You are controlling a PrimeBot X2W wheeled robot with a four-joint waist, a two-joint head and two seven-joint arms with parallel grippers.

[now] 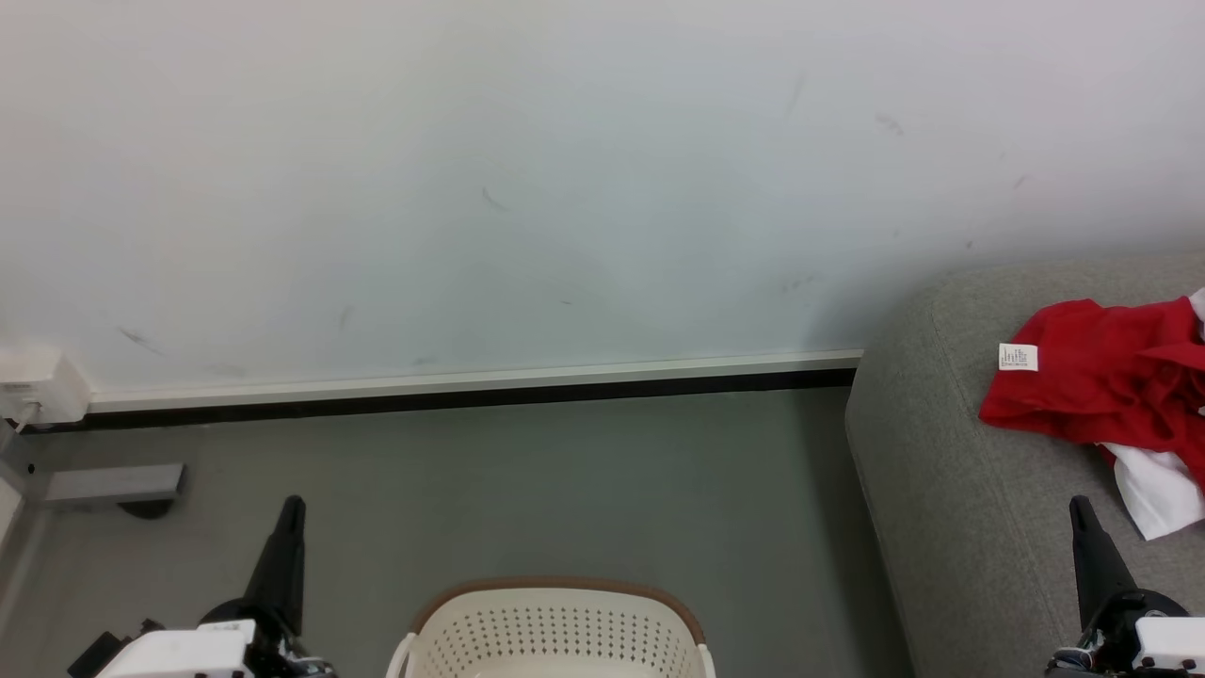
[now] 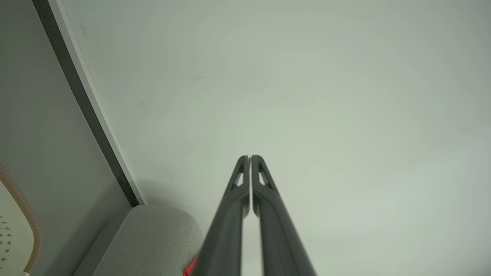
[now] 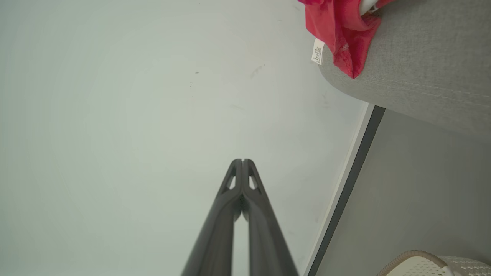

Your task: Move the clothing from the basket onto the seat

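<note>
The red clothing (image 1: 1111,381) with white panels and a white care label lies crumpled on the grey seat (image 1: 951,490) at the right; it also shows against the wall in the right wrist view. The cream basket (image 1: 555,631) with its brown rim stands on the floor at the bottom centre, its inside mostly out of frame. My left gripper (image 1: 294,508) is shut and holds nothing, left of the basket. My right gripper (image 1: 1078,508) is shut and holds nothing, just below the clothing over the seat. Both point toward the wall (image 2: 250,157) (image 3: 243,161).
A pale wall (image 1: 565,188) with a white and black skirting strip (image 1: 471,391) runs behind the grey floor (image 1: 565,490). A white box (image 1: 38,386) and a grey bracket (image 1: 113,485) sit at the far left near the wall.
</note>
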